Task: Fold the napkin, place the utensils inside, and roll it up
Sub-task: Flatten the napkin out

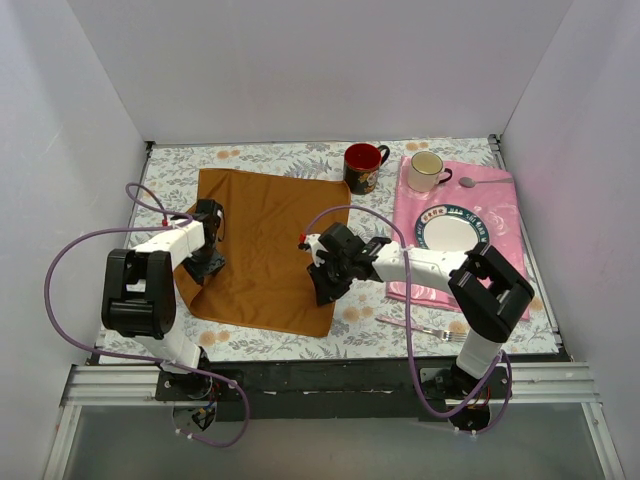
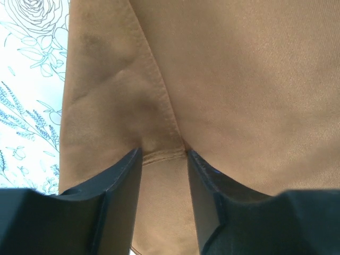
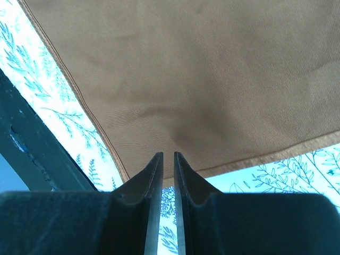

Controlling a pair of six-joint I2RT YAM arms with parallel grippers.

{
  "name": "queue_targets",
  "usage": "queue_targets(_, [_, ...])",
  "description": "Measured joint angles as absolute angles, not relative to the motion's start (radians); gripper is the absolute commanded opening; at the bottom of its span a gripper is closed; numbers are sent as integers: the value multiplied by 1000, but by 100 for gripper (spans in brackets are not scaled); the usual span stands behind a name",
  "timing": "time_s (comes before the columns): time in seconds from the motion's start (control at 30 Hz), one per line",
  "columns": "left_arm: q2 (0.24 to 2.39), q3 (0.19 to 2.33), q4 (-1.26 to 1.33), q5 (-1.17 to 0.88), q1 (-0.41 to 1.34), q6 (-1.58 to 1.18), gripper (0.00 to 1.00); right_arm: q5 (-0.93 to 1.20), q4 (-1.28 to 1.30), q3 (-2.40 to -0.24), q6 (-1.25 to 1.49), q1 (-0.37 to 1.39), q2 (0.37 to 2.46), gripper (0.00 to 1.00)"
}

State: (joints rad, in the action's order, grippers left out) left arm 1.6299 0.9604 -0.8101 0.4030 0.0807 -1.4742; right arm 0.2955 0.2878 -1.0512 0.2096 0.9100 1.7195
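Looking down from above, the rust-orange napkin lies spread on the floral tablecloth, left of centre in the frame. The left gripper sits on the napkin's left edge, where the cloth is bunched. The right gripper is over the napkin near its lower right corner. One silver fork lies on the tablecloth at lower right, well apart from the napkin. At upper right a pink cloth carries a white plate, a cream mug and a spoon. A dark red mug stands just beside the napkin's upper right corner.

From the left wrist, the two black fingers stand apart with a turned-over strip of the napkin's stitched hem between their tips. Both tips touch cloth, but I cannot tell whether they are pinching it. Tablecloth print shows at the left.

From the right wrist, the fingers are almost together, only a thin slit between them, just above the napkin near its corner, with soft folds in the cloth. Tablecloth shows below the hem, and a dark table edge runs along the left.
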Motion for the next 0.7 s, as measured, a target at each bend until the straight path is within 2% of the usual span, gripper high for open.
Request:
queue_targets(0.2, [1628,949,-777,408,83,-1481,23,299,278,-1035,213,905,1720,22])
queue_targets(0.43, [1626,946,-768,415,84,-1497,17,299,268,-1018,218,897,1723,21])
queue_targets(0.5, [1626,946,-778,430,84,-1499,17,299,266,-1017,226,897,1731,19])
queue_targets(0.57, [1625,945,-794,440,84,-1501,16,299,260,-1017,233,895,1744,11])
queue_targets(0.63, [1621,945,-809,451,84,-1502,16,298,258,-1016,241,891,1761,10])
queue_targets(0.7, [1614,945,-819,456,84,-1504,10,304,255,-1015,253,884,1768,10])
